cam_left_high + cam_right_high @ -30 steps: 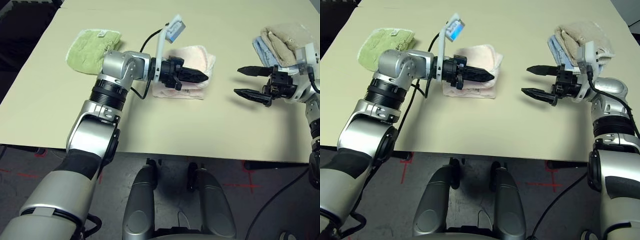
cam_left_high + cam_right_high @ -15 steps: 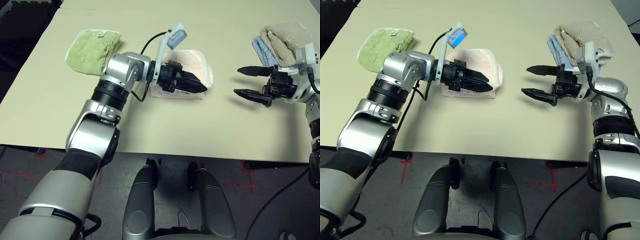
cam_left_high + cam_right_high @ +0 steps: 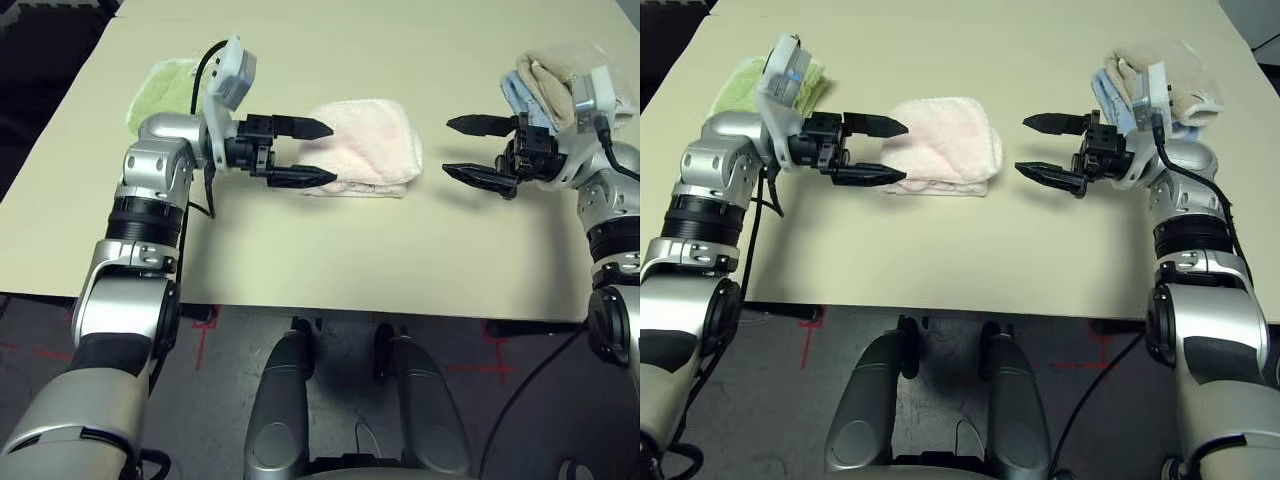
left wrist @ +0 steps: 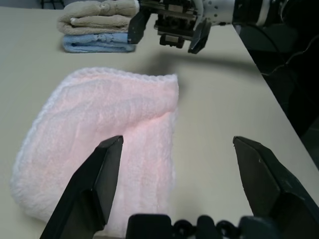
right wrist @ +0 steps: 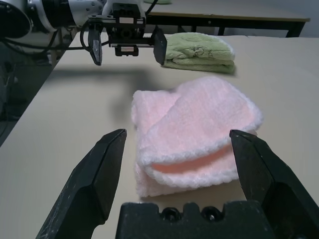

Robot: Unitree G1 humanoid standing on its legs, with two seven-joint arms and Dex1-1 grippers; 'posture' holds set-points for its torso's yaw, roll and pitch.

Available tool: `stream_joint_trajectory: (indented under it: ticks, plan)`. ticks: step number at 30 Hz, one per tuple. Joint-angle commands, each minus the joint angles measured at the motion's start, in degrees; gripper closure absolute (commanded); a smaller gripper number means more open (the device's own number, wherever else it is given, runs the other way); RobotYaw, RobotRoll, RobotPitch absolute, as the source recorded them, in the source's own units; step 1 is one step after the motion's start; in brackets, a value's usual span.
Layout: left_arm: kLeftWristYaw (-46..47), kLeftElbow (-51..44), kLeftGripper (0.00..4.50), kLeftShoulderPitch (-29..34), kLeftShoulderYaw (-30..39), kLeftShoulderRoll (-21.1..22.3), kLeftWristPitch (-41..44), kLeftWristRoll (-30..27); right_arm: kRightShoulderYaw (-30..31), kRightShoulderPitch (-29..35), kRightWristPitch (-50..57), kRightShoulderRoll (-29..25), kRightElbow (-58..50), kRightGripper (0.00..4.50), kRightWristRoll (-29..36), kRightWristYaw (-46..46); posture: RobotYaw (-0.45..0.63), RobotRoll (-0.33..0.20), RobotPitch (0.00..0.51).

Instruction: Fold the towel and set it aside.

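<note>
So the left gripper [image 3: 334, 154] has just let go. A second ago its fingers were clenched over the towel [image 3: 375, 145]; now they're spread wide and pulled back toward the robot's left, with the tips around the towel's near-left side as the head cameras see it. The right gripper [image 3: 446, 147] has eased in a bit too, fingers also wide apart and nothing in them. That leaves the towel sitting on the table [image 3: 300, 250] between the two sets of fingertips, folded into a small pad, top layer lying over the lower ones. The edge facing the right fingers still gapes a little between layers, so it's not super crisp. The green towel [image 5: 199, 50] is out behind the left fingers, and the beige towel [image 3: 570, 70] sits on the blue towel [image 3: 525, 98] just past the right ones. To me the folding looks basically done, so setting it aside is what's left. Watch that loose top layer though, a sloppy grab could open it up.
</note>
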Motion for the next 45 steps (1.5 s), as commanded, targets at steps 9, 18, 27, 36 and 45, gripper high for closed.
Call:
stream_joint_trajectory:
  ticks: [9,18,27,36,45]
  plan:
    - [-2.19,6.02,0.00,-0.30,-0.45,1.19,-4.82,0.20,6.68,-0.58,-2.94,-2.28,0.30,2.53,2.46,0.80,0.06,0.000,0.291]
    - [-2.28,11.41,0.00,-2.85,-0.18,-0.23,-8.75,1.16,8.24,-0.97,-3.17,-0.99,1.21,4.47,2.91,0.80,0.06,0.000,0.300]
    - [-2.28,15.85,2.16,-4.41,-1.53,-0.66,-14.67,0.76,8.35,-1.21,-2.88,-0.40,0.61,4.50,3.30,0.80,0.04,0.000,0.297]
    - [-0.90,21.74,4.47,-9.60,0.25,-3.33,-13.40,1.60,4.61,-4.16,-0.19,2.41,2.85,4.50,3.37,0.15,0.06,0.000,0.297]
    - [7.73,29.49,4.47,-13.84,1.67,-10.89,-15.04,5.94,4.04,-5.84,-1.61,6.93,10.64,4.50,-2.08,-3.33,0.06,0.000,0.298]
